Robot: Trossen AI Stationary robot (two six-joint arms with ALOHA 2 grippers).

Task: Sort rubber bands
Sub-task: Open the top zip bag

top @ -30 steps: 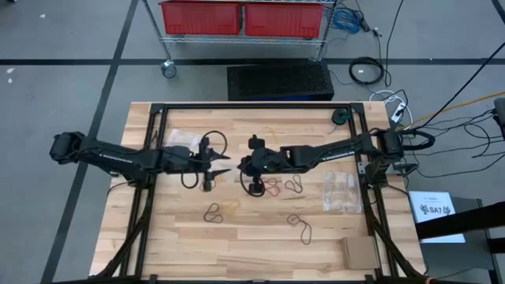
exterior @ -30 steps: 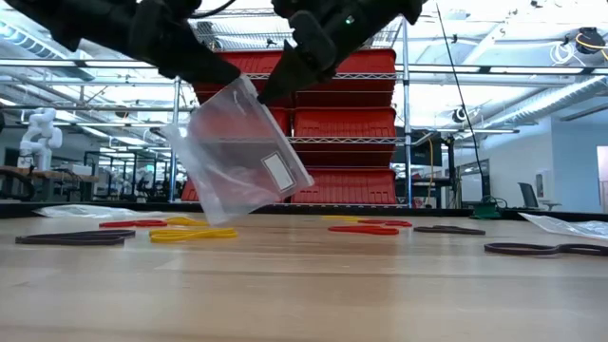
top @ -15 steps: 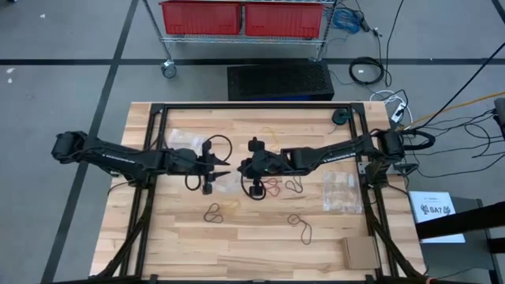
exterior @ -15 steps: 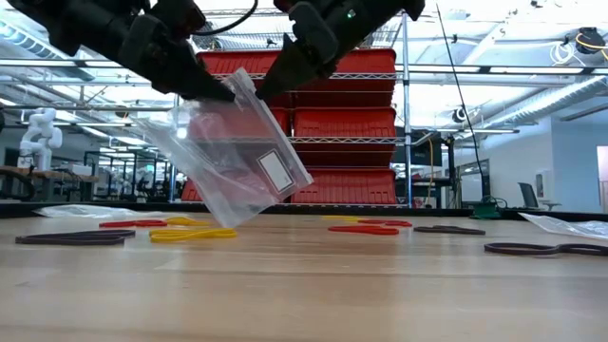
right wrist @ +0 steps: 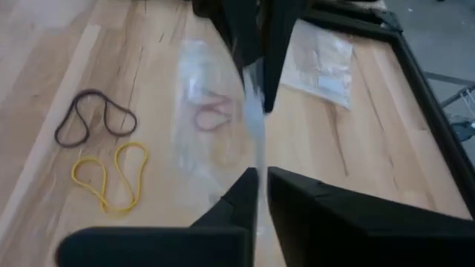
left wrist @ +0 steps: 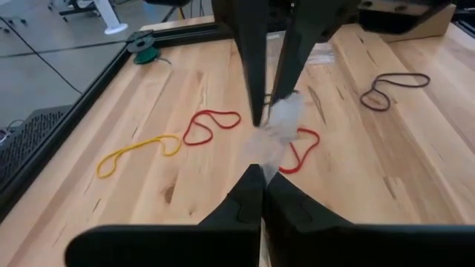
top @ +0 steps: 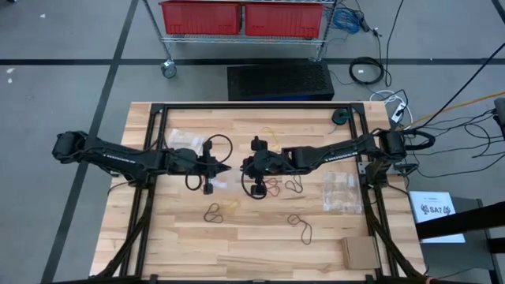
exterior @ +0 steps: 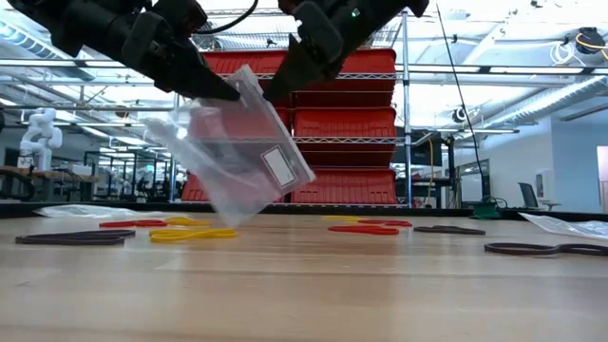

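Note:
A clear plastic bag (exterior: pixel 237 157) with a white label hangs between my two grippers over the middle of the table. My left gripper (exterior: pixel 226 93) is shut on its top edge from the left, and my right gripper (exterior: pixel 271 93) is just opening on the same edge from the right. In the high view the left gripper (top: pixel 226 169) and right gripper (top: pixel 242 167) nearly meet. Rubber bands lie flat on the wood: black (top: pixel 213 211), yellow (top: pixel 230 205), red (top: pixel 272 187), black (top: pixel 294 185) and black (top: pixel 302 227). A red loop (right wrist: pixel 211 111) shows through the bag. My left gripper pinches the bag's top edge (exterior: pixel 235 90) between its two fingers, slanting down from the table's left. The bag hangs below; whether its lowest corner (exterior: pixel 223 224) touches the table I cannot tell. My right gripper's fingers have begun to part around the same top edge (exterior: pixel 261 85), slanting down from the table's right; a thin strip of film (right wrist: pixel 257 159) runs between its fingers.
More clear bags lie at the right (top: pixel 343 189) and far left (top: pixel 177 136). A cardboard piece (top: pixel 359 252) sits at the near right corner. Black frame rails (top: pixel 369 197) run along both sides. The bare wood lies toward the near edge.
My left gripper, wide open a second ago, has gone toward the bag's top edge and shut on it. The bag has stayed hanging from my right gripper, only swaying a little.

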